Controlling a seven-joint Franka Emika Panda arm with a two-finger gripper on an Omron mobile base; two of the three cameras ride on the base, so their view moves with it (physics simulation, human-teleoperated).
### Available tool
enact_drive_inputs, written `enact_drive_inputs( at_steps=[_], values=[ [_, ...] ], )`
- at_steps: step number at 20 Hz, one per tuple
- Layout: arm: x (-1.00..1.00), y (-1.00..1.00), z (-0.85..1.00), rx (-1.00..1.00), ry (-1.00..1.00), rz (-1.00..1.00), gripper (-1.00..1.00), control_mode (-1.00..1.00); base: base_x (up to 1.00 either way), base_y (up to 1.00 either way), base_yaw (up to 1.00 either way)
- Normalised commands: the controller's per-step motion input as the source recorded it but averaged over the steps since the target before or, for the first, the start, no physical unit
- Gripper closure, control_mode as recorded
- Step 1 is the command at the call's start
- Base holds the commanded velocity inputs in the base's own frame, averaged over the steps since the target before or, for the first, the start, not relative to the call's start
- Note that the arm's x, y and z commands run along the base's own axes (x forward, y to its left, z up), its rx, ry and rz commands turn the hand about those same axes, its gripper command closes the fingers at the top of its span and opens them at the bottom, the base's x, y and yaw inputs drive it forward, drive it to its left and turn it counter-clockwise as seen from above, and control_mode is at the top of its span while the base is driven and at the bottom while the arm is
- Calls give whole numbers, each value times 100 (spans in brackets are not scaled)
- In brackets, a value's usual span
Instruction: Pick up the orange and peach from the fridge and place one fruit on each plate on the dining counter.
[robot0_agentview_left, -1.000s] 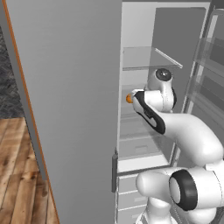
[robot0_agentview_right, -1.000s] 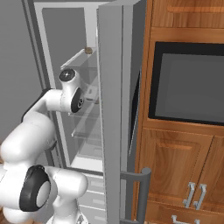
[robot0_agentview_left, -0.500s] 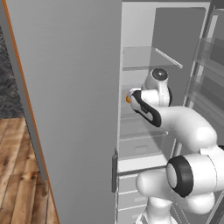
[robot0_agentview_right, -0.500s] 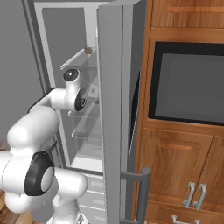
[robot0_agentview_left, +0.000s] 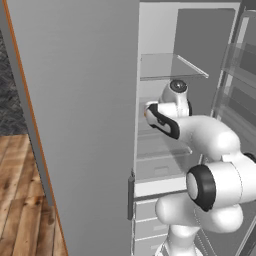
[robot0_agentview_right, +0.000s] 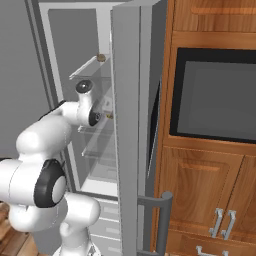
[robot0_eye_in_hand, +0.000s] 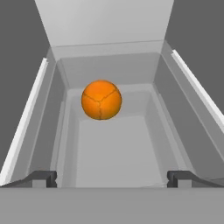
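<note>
The orange (robot0_eye_in_hand: 101, 99) sits on a white shelf inside the fridge (robot0_agentview_left: 75, 125), straight ahead of my gripper (robot0_eye_in_hand: 111, 178) and a short way beyond its fingertips. The fingertips (robot0_eye_in_hand: 41, 178) stand wide apart with nothing between them, so the gripper is open. In the left base view my hand (robot0_agentview_left: 159, 116) reaches into the fridge at mid-shelf height, and a sliver of the orange (robot0_agentview_left: 146, 114) peeks out beside the door edge. The peach, the plates and the dining counter are out of view.
The open grey fridge door (robot0_agentview_right: 127, 125) stands close on the right of the arm. A glass shelf hangs above the hand, and a small brown item (robot0_agentview_right: 101, 57) lies on it. Pale drawers (robot0_agentview_left: 150, 215) sit below. A wooden cabinet with an oven (robot0_agentview_right: 215, 95) is to the right.
The arm has stretched further into the fridge and the hand has closed in on the orange. The orange is more hidden in the left base view.
</note>
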Motion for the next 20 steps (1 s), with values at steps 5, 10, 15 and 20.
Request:
enact_drive_inputs(
  at_steps=[5, 10, 15, 20],
  values=[
    [28, 6, -22, 0, 0, 0, -100, -100, 0, 0, 0],
    [26, 0, -8, 0, 0, 0, -100, -100, 0, 0, 0],
    [22, 0, 0, 0, 0, 0, -100, -100, 0, 0, 0],
    [30, 2, -1, 0, 1, 0, -100, -100, 0, 0, 0]
  ],
)
